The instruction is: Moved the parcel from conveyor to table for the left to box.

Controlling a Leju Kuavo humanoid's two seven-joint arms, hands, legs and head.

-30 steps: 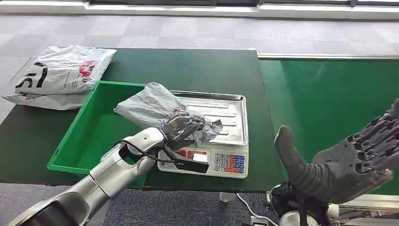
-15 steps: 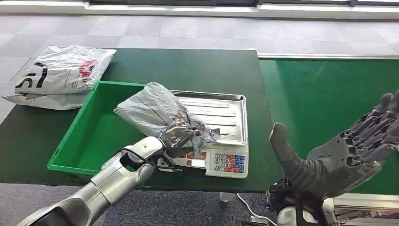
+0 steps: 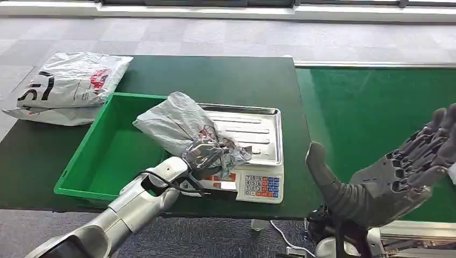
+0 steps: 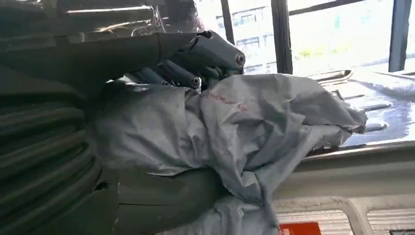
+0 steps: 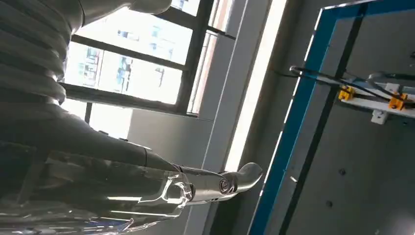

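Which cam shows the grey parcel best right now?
Head view. It shows the whole grey parcel lying across the scale's steel tray and the green bin's edge, with the left hand gripping its crumpled end. The left wrist view gives a close-up of that gripped end. The right wrist view faces windows and wall.

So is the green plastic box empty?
Empty: the green plastic box shows bare floor; the crumpled grey parcel bag overhangs its rim, gripped by the left hand.
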